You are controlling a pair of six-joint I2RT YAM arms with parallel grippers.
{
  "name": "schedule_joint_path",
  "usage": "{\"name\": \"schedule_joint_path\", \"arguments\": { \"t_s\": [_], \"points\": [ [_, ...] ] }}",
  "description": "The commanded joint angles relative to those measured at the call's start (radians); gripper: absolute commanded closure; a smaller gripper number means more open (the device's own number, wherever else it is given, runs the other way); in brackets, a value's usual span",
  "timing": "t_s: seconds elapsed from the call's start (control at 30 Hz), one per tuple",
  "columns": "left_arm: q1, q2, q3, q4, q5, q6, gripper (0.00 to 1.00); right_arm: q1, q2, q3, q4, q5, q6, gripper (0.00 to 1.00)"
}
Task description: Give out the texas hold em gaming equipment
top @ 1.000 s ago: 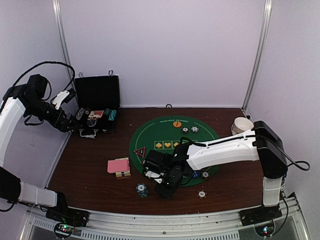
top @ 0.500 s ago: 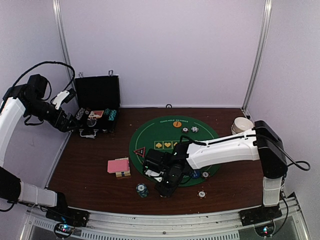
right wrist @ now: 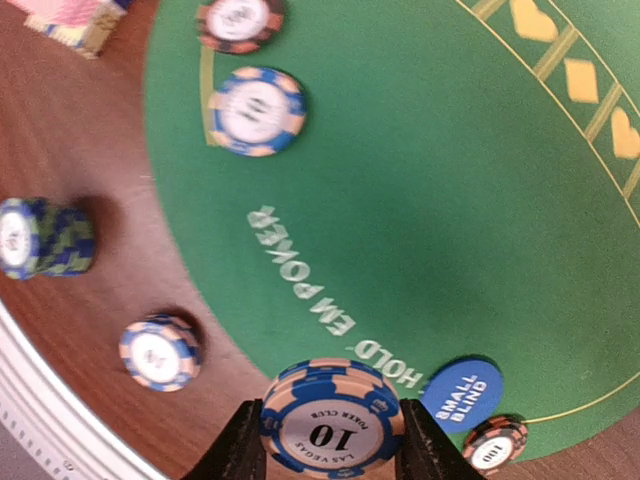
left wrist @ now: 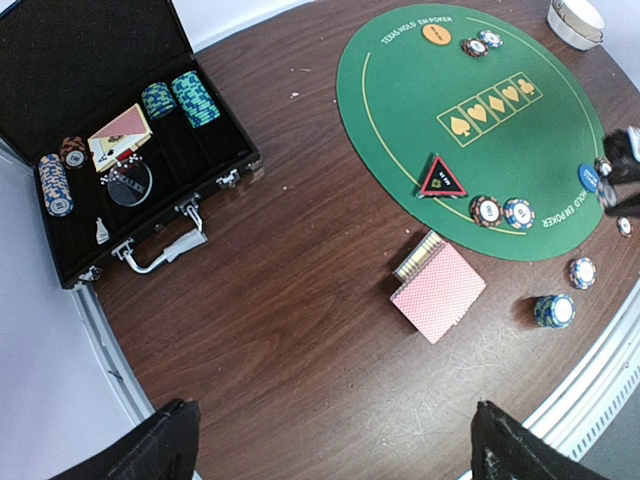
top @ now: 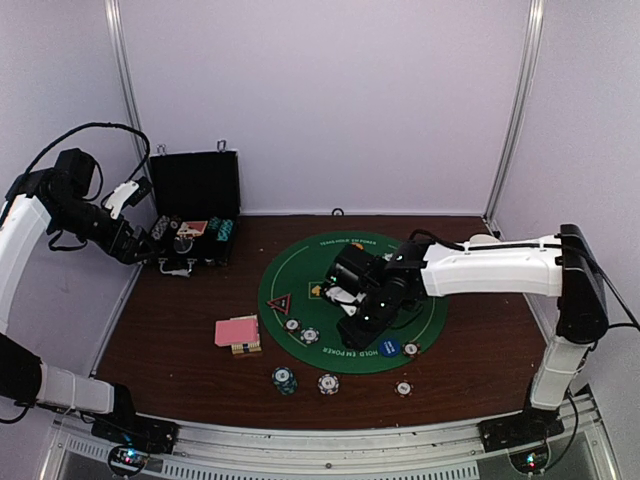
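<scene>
Right now your right claw (right wrist: 332, 432) is closed partway round a short stack of blue-and-peach chips (right wrist: 332, 410) marked 10, with a finger (right wrist: 240, 448) against each side. The frame's bottom edge cuts the fingers off, and the number of chips in the stack is hard to make out. From above, the wrist hides both the grip and the chips; you only see the claw over the green mat (top: 300, 270), toward six o'clock from its middle. The blue disc (right wrist: 462, 391) lies on the mat at five o'clock, the black-red triangle marker (left wrist: 441, 178) at nine, and the orange disc (left wrist: 436, 33) at twelve. Two single chips (left wrist: 487, 210) sit just beside the marker. Off the mat at eight o'clock lies the pink-backed card deck (left wrist: 438, 292), blurred and clipped in the right wrist view. A teal chip stack (left wrist: 554, 311) stands on the wood at seven. Your left claw (left wrist: 335, 452) is spread wide and holds nothing, up by the black case (left wrist: 60, 60) at ten o'clock, where more teal chips (left wrist: 180, 98) stand. A white bowl (left wrist: 577, 20) is cut off at the corner
</scene>
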Motion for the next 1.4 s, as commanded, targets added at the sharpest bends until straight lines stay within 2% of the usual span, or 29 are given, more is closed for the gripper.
{"name": "schedule_joint_path", "arguments": {
  "t_s": [0.0, 0.2, 0.47, 1.07, 1.23, 1.37],
  "points": [
    [0.006, -0.012, 0.001, 0.008, 0.008, 0.005, 0.02, -0.103, -0.042, -0.119, 0.023, 0.047, 0.030, 0.95],
    [0.006, -0.010, 0.001, 0.008, 0.012, 0.005, 0.02, -0.221, -0.057, -0.215, 0.079, 0.080, 0.048, 0.97],
    [0.006, -0.011, 0.006, 0.007, 0.010, 0.006, 0.02, -0.300, -0.041, -0.224, 0.124, 0.073, 0.058, 0.97],
    [0.006, -0.011, 0.010, 0.003, 0.007, 0.012, 0.03, -0.350, 0.029, -0.262, 0.173, 0.061, 0.059, 0.96],
    [0.006, -0.005, 0.004, 0.004, 0.014, 0.012, 0.02, -0.350, 0.032, -0.269, 0.178, 0.068, 0.062, 0.81],
    [0.006, -0.007, 0.003, 0.003, 0.009, 0.012, 0.02, -0.350, 0.017, -0.262, 0.180, 0.080, 0.064, 0.55]
  ]
}}
